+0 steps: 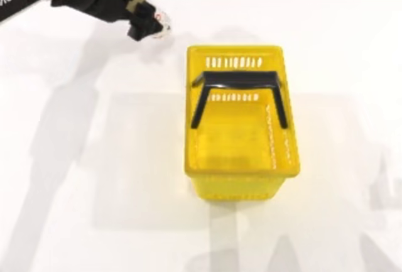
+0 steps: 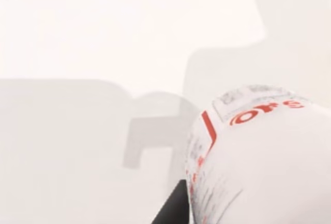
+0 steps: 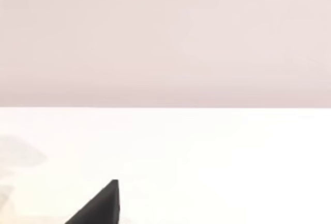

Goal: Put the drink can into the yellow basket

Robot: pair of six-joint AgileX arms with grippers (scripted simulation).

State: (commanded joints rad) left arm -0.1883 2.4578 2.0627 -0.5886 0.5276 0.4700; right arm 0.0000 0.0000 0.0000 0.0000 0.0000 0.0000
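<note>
Left gripper point(image 1: 149, 26), at the table's eleven o'clock, clasps the can point(image 1: 161, 24); the basket point(image 1: 242, 178) lies toward its four o'clock, long axis twelve-to-six. Right arm out of view.

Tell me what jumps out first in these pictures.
The yellow basket sits mid-table, slightly right, with its black handle folded across its far half. At the table's far left corner, the left hand holds the small white can, well outside the basket.
</note>
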